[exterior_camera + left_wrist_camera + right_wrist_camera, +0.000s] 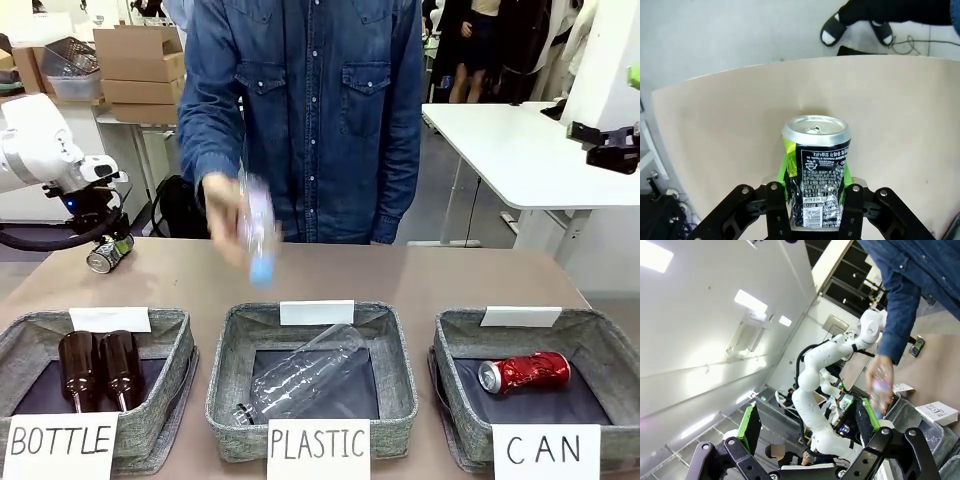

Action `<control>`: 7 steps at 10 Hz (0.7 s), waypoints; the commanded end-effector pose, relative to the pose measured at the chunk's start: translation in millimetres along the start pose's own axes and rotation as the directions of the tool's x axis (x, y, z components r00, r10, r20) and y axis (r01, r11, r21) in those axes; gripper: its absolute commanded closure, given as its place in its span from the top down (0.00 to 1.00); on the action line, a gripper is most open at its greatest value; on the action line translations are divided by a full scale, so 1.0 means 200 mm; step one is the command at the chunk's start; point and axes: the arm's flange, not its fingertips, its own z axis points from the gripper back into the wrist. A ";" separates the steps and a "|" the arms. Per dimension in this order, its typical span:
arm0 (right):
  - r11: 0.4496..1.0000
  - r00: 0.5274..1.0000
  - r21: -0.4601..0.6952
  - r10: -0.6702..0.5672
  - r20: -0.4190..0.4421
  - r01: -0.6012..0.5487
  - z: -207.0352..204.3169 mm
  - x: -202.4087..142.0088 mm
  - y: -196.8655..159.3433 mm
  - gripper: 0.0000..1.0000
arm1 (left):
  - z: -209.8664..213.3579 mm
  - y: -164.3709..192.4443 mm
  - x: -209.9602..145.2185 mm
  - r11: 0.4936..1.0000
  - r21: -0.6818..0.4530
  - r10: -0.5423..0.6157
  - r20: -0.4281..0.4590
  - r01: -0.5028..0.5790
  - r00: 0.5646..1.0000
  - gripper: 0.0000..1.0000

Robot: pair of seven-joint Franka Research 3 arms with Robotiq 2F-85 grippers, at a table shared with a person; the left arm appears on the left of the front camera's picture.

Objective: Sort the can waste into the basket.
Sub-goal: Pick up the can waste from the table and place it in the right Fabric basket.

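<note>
My left gripper (108, 252) is shut on a silvery-grey and dark can (103, 257), held just above the table's far left corner. The left wrist view has this can (816, 165) upright between the green pads (788, 172), its silver top facing the camera, and my left gripper (815, 202) clamps its lower part. A shiny red can (524, 373) lies on its side in the grey basket (606, 345) signed "CAN" at the front right. My right gripper (808, 425) stands open in the air with nothing between its fingers.
A person in a denim shirt stands at the far side and holds a clear plastic bottle (255, 232) over the table's middle. The "PLASTIC" basket (228, 345) holds a clear bottle. The "BOTTLE" basket (180, 335) holds two brown bottles. A white table (510, 150) stands at the back right.
</note>
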 end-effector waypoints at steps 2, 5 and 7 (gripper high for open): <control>1.000 1.000 -0.001 0.012 -0.012 -0.012 0.01 0.00 0.01 1.00 | 0.48 0.06 -0.33 0.999 -0.039 -0.022 0.102 0.026 0.995 0.00; 1.000 1.000 -0.001 0.012 -0.012 -0.012 0.01 0.00 0.01 1.00 | 0.81 -0.08 -0.85 0.971 -0.142 -0.151 0.264 0.193 0.953 0.00; 1.000 1.000 -0.001 0.012 -0.012 -0.012 0.01 0.00 0.01 1.00 | 0.89 -0.29 -1.18 0.888 -0.193 -0.332 0.359 0.417 0.872 0.00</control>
